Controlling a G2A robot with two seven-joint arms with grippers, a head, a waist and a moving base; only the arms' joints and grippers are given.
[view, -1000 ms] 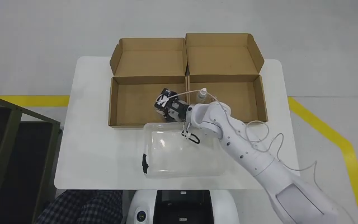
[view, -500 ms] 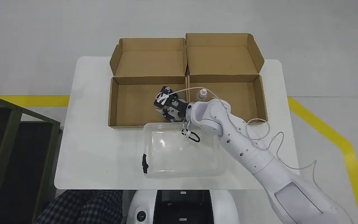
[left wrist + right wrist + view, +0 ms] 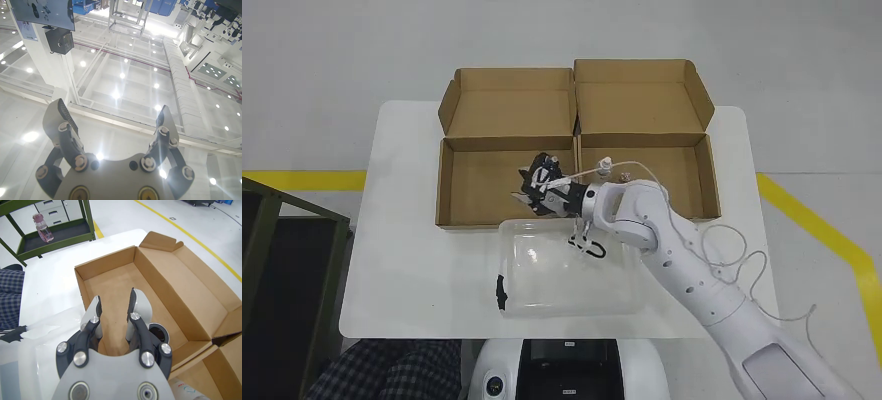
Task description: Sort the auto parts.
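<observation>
Right wrist view: the right gripper is hanging partly spread, holding nothing, over the bare floor of the left cardboard box. A round black-centred part is lying just beside it, close to a wall. The left gripper is gaping wide.

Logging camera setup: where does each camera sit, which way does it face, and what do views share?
Top view: above the arms, facing down on the table, left box, right box and clear tray; the right arm shows, right gripper over the left box.
Left wrist view: on the left wrist, facing up at the ceiling; the open left gripper shows.
Right wrist view: on the right wrist, facing down into the left box; the open right gripper shows.
Shared by top and right wrist: left box, table, clear tray.
</observation>
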